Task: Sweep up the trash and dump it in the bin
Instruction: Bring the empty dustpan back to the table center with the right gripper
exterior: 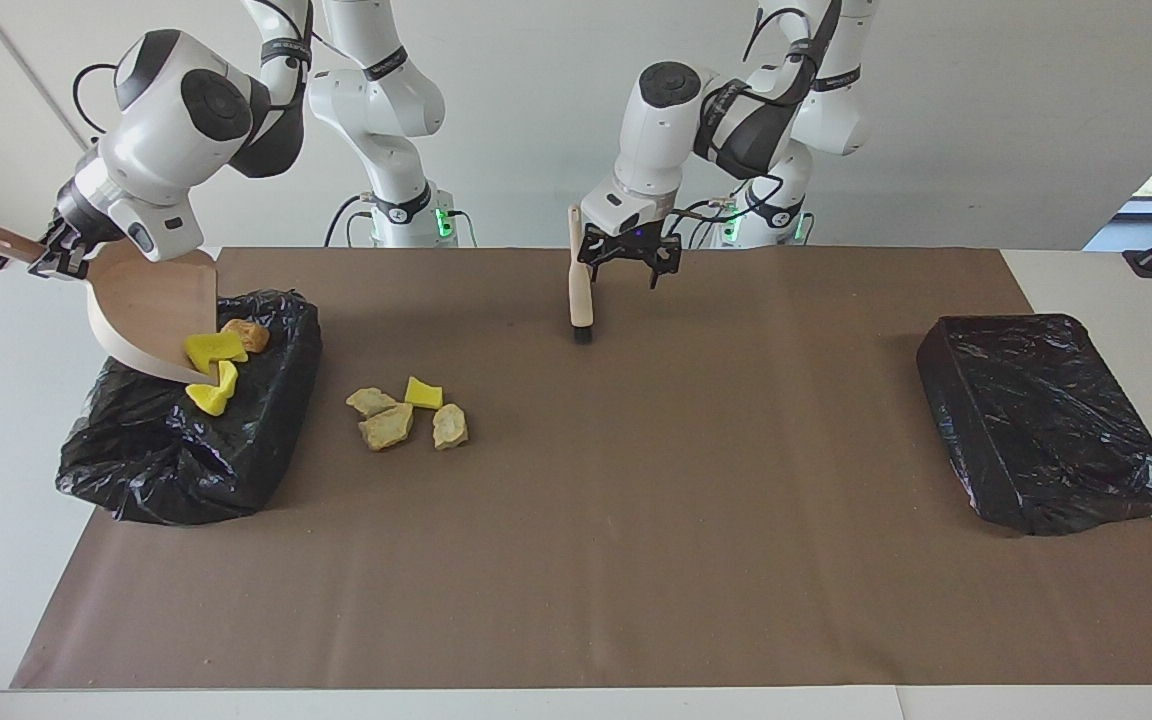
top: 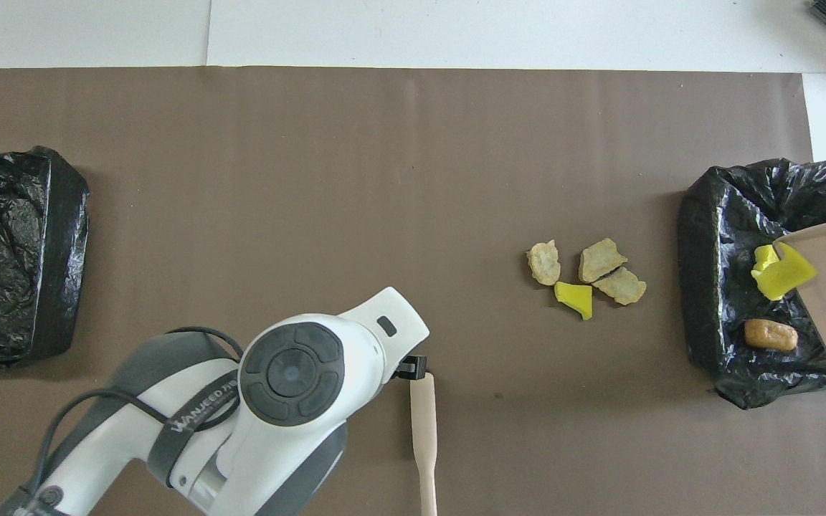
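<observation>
My right gripper [exterior: 48,256] is shut on the handle of the pale pink dustpan [exterior: 151,305], which tilts steeply over the black-bagged bin [exterior: 186,450] at the right arm's end. One yellow piece [exterior: 214,348] sits at the pan's lip and another [exterior: 213,394] is just below it. An orange-brown lump [exterior: 248,335] lies in the bin. Several more pieces of trash [exterior: 406,415] lie on the brown mat beside the bin. My left gripper [exterior: 626,272] hangs open beside the wooden brush [exterior: 580,290], apart from it. The brush stands bristles-down near the robots' edge.
A second black-bagged bin [exterior: 1041,420] sits at the left arm's end of the table. The brown mat [exterior: 636,560] covers most of the table. In the overhead view the left arm's body [top: 277,401] covers the mat beside the brush [top: 424,430].
</observation>
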Robot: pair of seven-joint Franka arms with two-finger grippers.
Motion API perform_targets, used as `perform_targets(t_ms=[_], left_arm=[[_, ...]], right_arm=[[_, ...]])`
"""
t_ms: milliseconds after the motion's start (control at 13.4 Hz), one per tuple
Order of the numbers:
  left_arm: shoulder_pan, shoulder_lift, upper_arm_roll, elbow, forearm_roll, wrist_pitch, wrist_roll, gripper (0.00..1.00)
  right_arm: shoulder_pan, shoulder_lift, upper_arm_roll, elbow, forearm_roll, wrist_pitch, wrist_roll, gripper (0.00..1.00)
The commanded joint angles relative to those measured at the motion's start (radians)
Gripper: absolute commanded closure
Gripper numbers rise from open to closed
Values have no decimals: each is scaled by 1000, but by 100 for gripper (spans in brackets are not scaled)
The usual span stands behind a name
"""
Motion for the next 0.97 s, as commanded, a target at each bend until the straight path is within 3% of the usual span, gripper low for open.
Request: perform_targets(t_ms=[0, 149, 299, 523, 747, 896], left_arm=[[93, 8, -10, 149, 79, -128, 129, 0], [167, 4, -9, 245, 109, -176, 207, 0], [259, 1, -9, 337, 114, -263, 354, 0], [399, 2, -4, 473, 114, -401, 505, 0], [468, 11, -3, 570, 111, -503, 606, 0], [514, 44, -4, 663, 108, -582, 620, 0]], right_arm=[[-1, -31, 7, -76, -148, 42, 27, 100], [1, -28, 7, -65, -168, 34, 34, 100], [-7, -57, 3, -12, -98, 24, 42, 100], [-15, -101, -3, 60, 164, -27, 42, 100], [-15, -100, -3, 130, 434, -119, 70, 100], [-13, -101, -3, 127, 589, -124, 207, 100]])
